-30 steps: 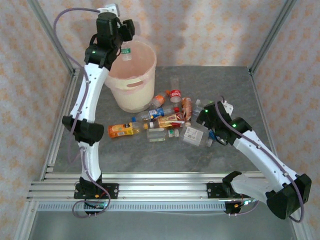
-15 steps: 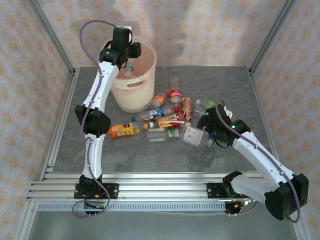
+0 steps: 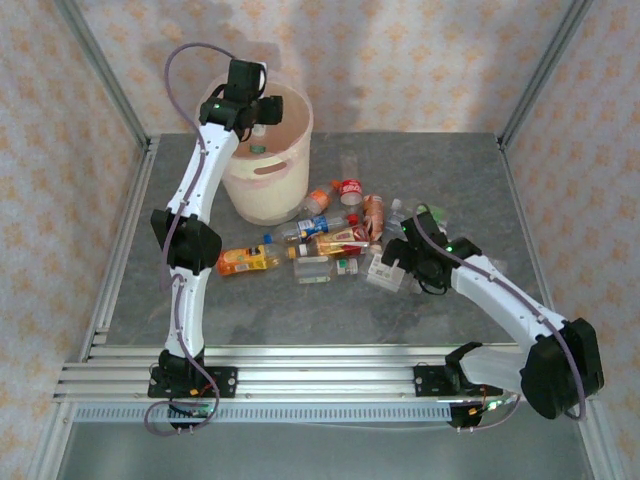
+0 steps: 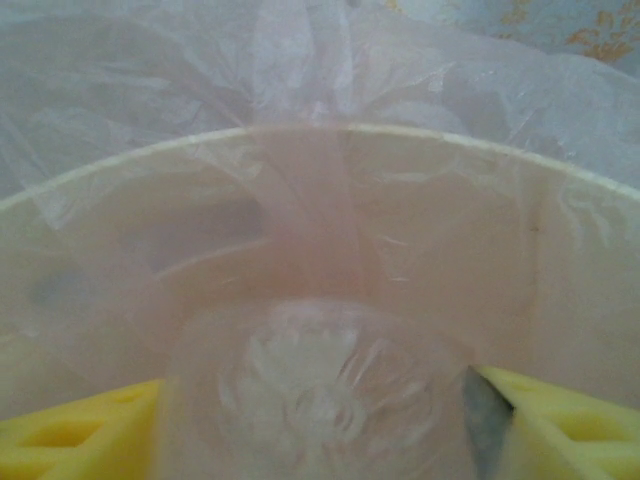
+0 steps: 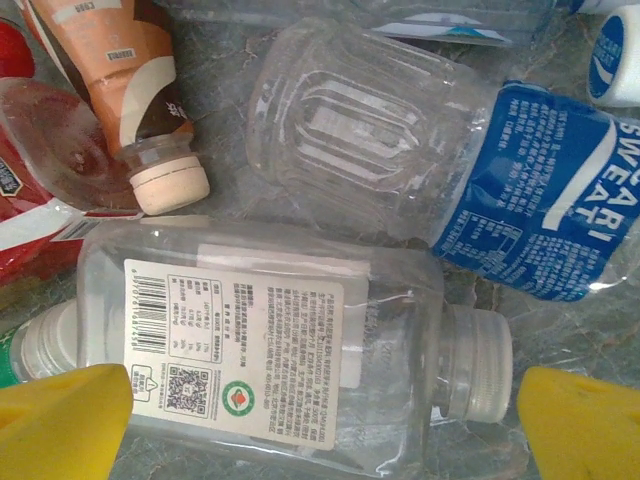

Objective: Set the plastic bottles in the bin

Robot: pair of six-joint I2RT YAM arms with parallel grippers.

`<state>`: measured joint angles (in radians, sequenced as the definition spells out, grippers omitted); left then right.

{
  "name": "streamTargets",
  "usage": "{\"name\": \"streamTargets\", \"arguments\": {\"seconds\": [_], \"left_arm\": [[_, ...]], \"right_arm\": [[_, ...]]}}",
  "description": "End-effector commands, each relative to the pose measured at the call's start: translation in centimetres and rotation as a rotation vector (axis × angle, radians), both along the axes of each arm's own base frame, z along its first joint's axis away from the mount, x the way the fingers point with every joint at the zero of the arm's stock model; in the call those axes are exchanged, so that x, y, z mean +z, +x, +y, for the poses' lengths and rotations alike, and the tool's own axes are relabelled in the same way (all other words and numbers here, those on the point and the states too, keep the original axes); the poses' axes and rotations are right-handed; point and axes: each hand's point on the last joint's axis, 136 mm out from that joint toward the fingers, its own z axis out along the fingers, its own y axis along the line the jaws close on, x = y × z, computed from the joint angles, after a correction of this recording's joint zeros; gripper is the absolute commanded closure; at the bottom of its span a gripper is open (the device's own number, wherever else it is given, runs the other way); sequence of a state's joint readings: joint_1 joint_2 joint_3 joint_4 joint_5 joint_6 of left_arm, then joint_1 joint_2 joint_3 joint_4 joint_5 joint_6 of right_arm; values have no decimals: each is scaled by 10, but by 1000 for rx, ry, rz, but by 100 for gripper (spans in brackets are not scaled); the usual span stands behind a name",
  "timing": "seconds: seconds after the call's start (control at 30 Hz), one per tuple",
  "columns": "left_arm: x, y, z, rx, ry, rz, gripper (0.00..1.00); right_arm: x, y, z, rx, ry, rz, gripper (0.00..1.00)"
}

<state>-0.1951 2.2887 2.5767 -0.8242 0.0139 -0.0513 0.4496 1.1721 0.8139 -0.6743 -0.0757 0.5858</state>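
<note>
Bin (image 3: 270,192), green-capped bottle (image 3: 258,148) inside its mouth, more bottles (image 3: 243,261) beside it

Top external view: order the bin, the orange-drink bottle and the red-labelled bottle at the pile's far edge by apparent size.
Largest: the bin.
Next: the orange-drink bottle.
Smallest: the red-labelled bottle, though its clear part is hard to make out, so those two are close.

Bin (image 3: 268,188) far left on table (image 3: 450,165), bottles (image 3: 330,242) heaped right of it, nearer front.

bottles (image 3: 335,237) heaped flat r. of upright bin (image 3: 265,195), maybe 1 inside
</note>
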Motion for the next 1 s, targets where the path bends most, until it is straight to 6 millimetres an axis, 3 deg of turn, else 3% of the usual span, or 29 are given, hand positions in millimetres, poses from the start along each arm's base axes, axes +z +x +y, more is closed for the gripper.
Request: {"name": "streamTargets", "arguments": {"seconds": [0.0, 0.23, 0.5, 0.77, 0.97], "left_arm": [[11, -9, 10, 21, 13, 0, 19], [45, -23, 15, 37, -7, -54, 2], [94, -60, 20, 63, -59, -111, 0], [144, -137, 24, 99, -46, -236, 0], [144, -192, 12, 72, -120, -309, 0]], "right_arm": [[-4, 5, -2, 13, -13, -20, 1], [-1, 19, 16, 92, 29, -63, 1], [-4, 41, 32, 148, 33, -48, 1], [-3, 58, 46, 186, 40, -44, 1], [-12, 67, 47, 187, 15, -12, 1]]}}
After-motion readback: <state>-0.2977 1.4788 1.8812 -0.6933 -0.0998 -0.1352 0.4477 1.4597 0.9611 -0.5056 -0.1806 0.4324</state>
